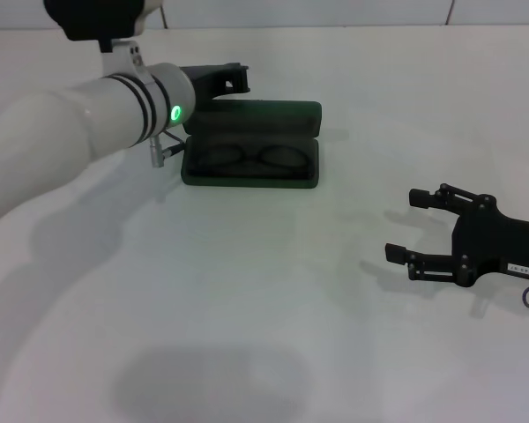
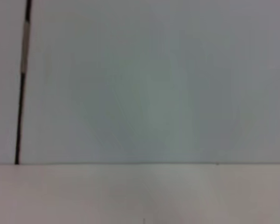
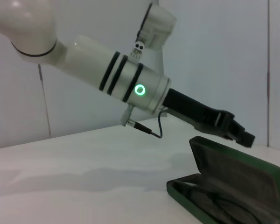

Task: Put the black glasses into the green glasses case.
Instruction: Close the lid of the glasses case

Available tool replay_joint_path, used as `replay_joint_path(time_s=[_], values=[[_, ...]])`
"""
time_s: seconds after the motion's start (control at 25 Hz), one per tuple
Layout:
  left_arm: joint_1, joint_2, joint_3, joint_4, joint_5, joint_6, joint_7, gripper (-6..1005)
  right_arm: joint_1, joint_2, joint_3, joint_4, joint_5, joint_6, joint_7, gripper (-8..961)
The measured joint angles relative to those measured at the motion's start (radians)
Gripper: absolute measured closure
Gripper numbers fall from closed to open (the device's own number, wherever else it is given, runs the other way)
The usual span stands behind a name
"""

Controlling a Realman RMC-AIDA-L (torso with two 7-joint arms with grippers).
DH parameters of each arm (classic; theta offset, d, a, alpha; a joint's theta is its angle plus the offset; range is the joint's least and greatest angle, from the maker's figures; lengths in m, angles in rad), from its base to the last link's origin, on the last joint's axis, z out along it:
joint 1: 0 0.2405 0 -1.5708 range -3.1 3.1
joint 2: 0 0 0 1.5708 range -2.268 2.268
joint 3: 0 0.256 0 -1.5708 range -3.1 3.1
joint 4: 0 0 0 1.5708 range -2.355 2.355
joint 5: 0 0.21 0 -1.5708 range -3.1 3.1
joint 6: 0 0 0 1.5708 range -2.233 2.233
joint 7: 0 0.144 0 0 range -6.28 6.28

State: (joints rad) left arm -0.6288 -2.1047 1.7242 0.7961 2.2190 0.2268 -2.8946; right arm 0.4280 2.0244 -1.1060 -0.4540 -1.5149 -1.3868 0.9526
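- The green case lies open on the white table, its lid standing upright along the far side; it is the landmark for everything here.
- The black glasses lie inside the case's lower tray, lenses side by side, frame running along the tray's length. The right wrist view shows the same: glasses down in the tray of the case, lid raised behind them.
- The left gripper hangs above the case's far left corner, just over the lid's edge, carried by a white arm with a green light ring at the wrist. In the right wrist view this gripper sits just above the top of the lid, holding nothing; whether its fingers are parted or closed cannot be told.
- The right gripper rests low over the table, well apart from the case on its near right side, fingers spread wide and empty, tips pointing back toward the case.
- The left wrist view shows only a pale wall and a strip of table.
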Motion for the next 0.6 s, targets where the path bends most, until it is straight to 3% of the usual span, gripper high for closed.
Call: replay_joint_path(time_s=[0.6], values=[[0.000, 0.005, 0.033, -0.013, -0.020, 0.000, 0.007, 981, 0.000, 0.000, 0.000, 0.002, -0.007, 0.000, 0.000, 67]])
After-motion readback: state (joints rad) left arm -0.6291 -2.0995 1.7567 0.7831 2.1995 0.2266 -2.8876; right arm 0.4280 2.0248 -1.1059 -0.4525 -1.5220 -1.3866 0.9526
